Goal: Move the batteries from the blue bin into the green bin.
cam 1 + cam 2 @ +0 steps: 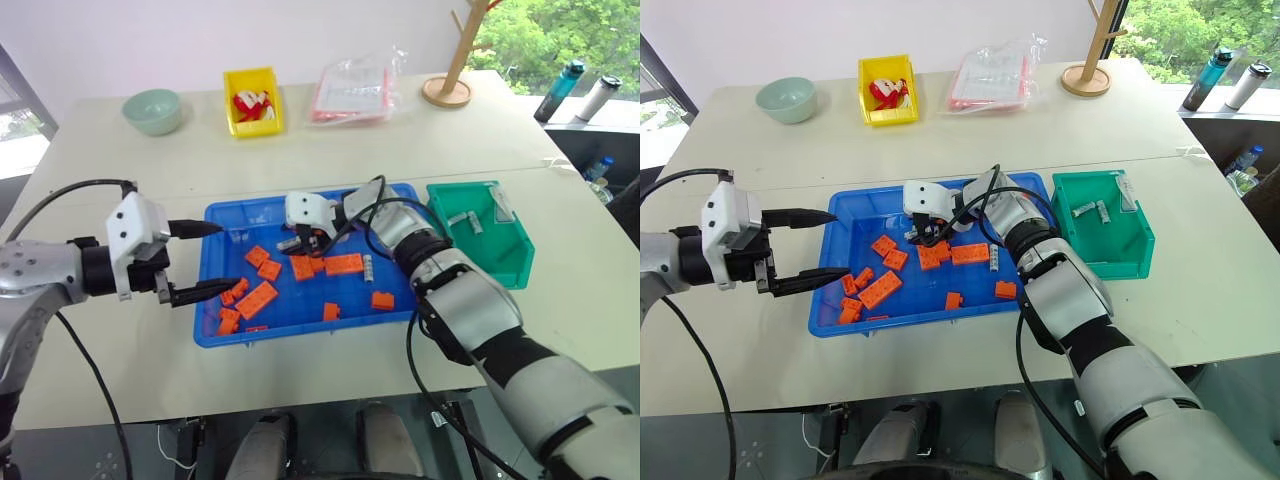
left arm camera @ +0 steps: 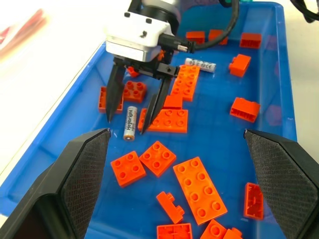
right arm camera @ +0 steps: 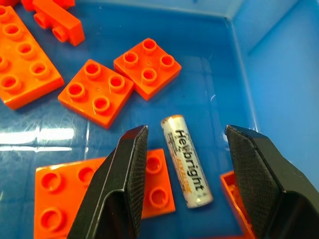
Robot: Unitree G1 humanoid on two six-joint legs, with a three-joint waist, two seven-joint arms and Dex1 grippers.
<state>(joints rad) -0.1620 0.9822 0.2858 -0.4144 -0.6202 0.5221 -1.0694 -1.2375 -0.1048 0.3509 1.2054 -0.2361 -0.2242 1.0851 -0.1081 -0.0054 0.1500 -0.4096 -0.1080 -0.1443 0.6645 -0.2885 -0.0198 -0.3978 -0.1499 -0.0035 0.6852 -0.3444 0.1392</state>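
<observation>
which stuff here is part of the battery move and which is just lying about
Part of the job:
- silver cylindrical battery between the open right gripper fingers
- second silver battery in the tray
- large shallow blue plastic tray
- small deep green plastic bin, batteries already inside

Just lying about:
- orange toy bricks
- small yellow plastic bin
- pale green bowl
- clear plastic bag
- wooden stand

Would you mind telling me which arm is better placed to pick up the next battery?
The right. Its right gripper is open astride a silver cylindrical battery in the shallow blue plastic bin; the left gripper hovers open at the bin's left edge.
</observation>
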